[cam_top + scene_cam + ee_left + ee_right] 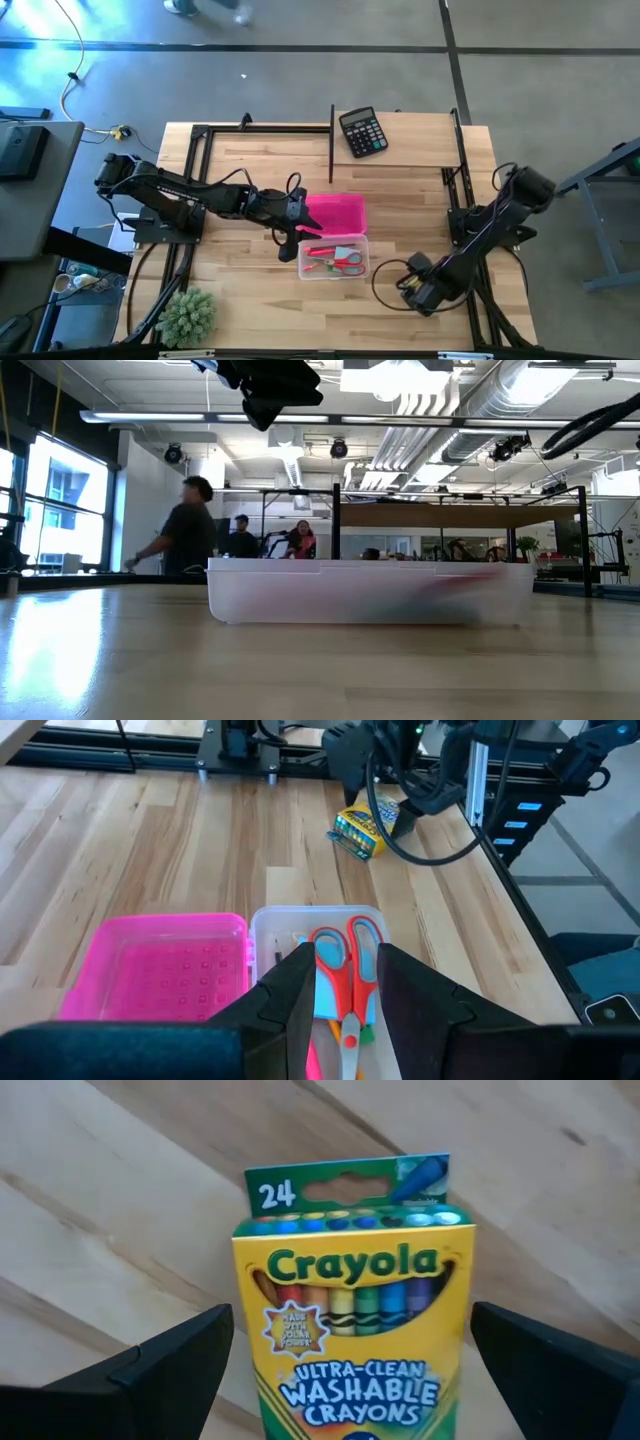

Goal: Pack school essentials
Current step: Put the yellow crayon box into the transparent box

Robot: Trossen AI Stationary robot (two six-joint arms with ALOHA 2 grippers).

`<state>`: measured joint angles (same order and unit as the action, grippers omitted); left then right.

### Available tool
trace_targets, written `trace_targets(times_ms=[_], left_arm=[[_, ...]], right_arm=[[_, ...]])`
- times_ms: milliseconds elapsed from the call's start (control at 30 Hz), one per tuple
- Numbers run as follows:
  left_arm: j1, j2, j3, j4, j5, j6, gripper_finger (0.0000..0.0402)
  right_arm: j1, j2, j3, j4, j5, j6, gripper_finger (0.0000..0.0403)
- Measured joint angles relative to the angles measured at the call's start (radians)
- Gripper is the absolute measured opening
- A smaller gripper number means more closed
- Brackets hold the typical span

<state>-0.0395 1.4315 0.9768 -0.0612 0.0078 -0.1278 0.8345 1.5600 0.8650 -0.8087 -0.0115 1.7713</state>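
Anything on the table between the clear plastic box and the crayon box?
No: in the left wrist view, only bare wood lies between the clear plastic box holding red-handled scissors and the yellow-green crayon box, which sits between the open right hand.

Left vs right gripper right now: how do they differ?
The left gripper hangs over the clear box edge, by the pink lid; the right gripper is low over the crayon box. Between the left fingers show the red-handled scissors, lying in the box; the right straddles the crayon box. Both are open, neither gripping.
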Motion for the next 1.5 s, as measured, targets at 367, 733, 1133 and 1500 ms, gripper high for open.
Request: trace_targets(times_ms=[367, 733, 1133, 1500], left_arm=[[0.000, 0.000, 0.000, 0.000, 0.000, 0.000, 0.0099], [0.000, 0.000, 0.000, -0.001, 0.000, 0.000, 0.0099], [0.096, -0.018, 0.002, -0.120, 0.032, -0.038, 0.0099], [0.252, -0.026, 0.002, -0.240, 0.086, -0.001, 0.0099]], right_arm=[[0.018, 0.069, 0.000, 0.037, -0.060, -0.015, 0.0395], [0.021, 0.071, 0.000, 0.045, -0.068, 0.000, 0.0310], [-0.001, 0.072, 0.051, 0.117, -0.003, -0.069, 0.0302], [-0.155, 0.071, 0.285, -0.011, 0.203, -0.416, 0.0301]])
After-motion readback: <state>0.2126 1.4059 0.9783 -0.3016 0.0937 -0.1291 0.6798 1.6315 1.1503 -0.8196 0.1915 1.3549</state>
